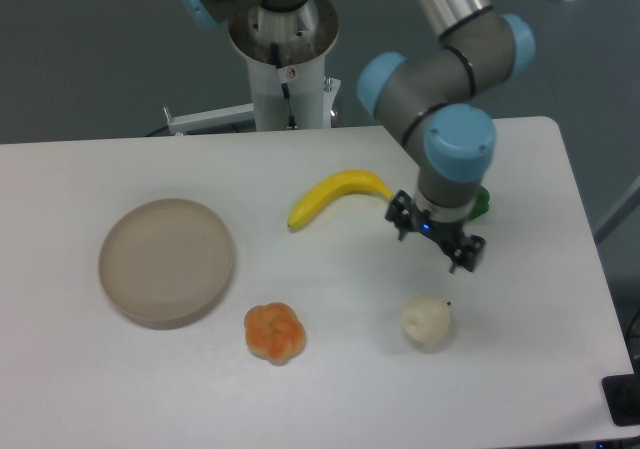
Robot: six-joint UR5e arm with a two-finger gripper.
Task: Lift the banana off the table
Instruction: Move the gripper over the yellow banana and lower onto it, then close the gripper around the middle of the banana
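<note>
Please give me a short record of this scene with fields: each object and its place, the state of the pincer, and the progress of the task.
table: white, bears everything
banana: lies flat on table, near middle, not lifted
plate: round, beige, empty, left side
orange fruit: front, right of plate
whitish fruit: front right, below pincer
green object: mostly hidden behind arm
pincer: beside banana's right end, holds nothing; open
progress: banana not yet grasped
</note>
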